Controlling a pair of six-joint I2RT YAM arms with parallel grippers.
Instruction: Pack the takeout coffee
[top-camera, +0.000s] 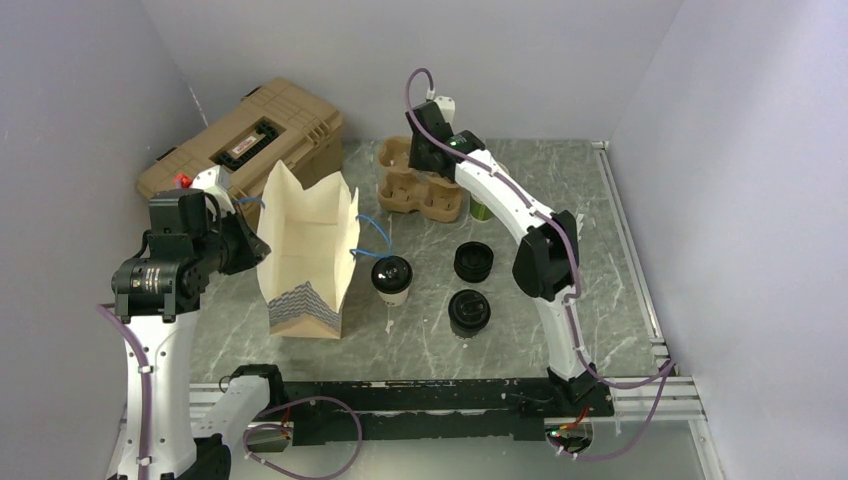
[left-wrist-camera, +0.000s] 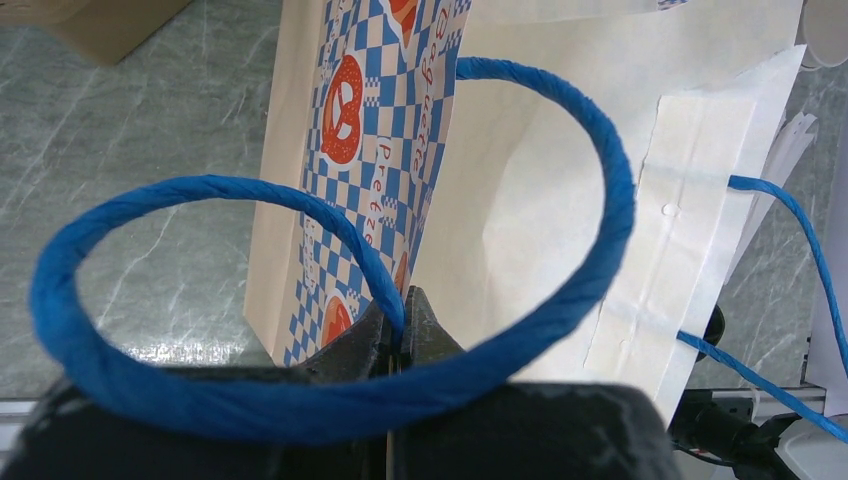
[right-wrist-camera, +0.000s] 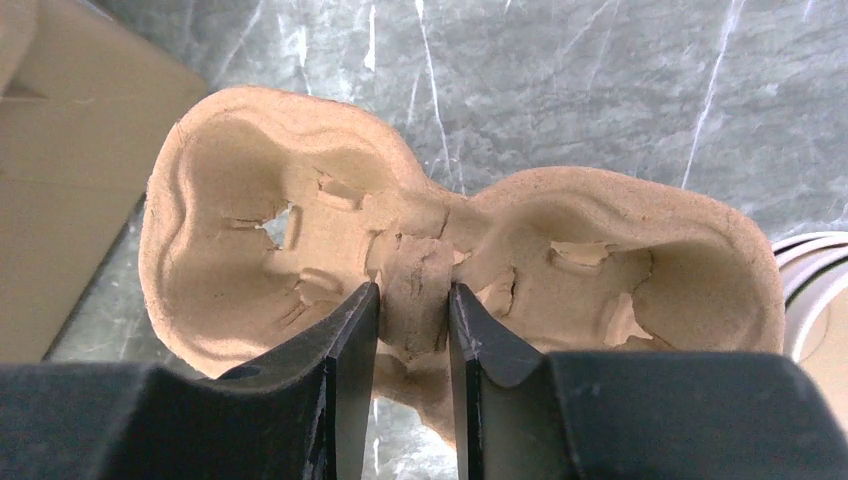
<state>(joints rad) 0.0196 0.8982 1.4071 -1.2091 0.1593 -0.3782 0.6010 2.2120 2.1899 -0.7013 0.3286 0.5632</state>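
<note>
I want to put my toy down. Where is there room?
Bare table lies right of the right arm, and in front of the black lids. It is crowded between the paper bag, takeout coffee and cup carrier.

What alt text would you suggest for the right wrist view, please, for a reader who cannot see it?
The right gripper appears to pinch the centre ridge of a brown pulp cup carrier whose two visible wells are empty. It sits on a grey marbled table, a tan case at left, a pale cup rim at right.
</note>
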